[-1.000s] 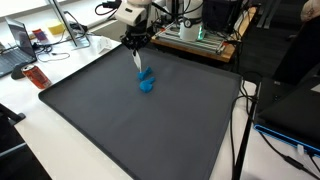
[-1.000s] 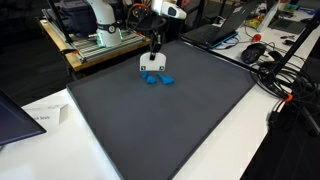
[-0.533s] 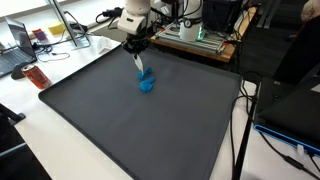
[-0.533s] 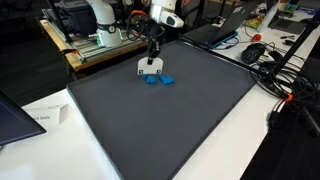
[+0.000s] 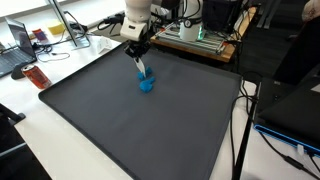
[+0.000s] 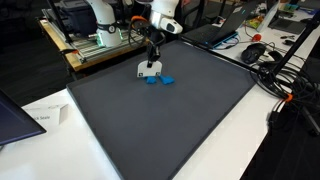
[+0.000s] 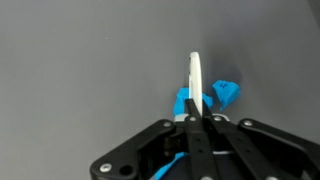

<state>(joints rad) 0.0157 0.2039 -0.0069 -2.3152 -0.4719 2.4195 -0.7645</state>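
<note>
Your pincer [image 7: 196,118] clamped tight on thin white piece [image 7: 194,75], edge-on in wrist view; piece right over blue lump [image 7: 225,92] on dark mat [image 5: 120,125], contact unclear.

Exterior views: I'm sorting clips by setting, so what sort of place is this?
Probably a robotics lab or office workspace: a laptop and loose cables lie beside the dark mat, and electronics sit on a bench behind it.

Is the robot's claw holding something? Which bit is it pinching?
Yes. The gripper is shut on a thin white piece, pinching its upper end; the rest hangs down beside the blue thing on the mat.
</note>
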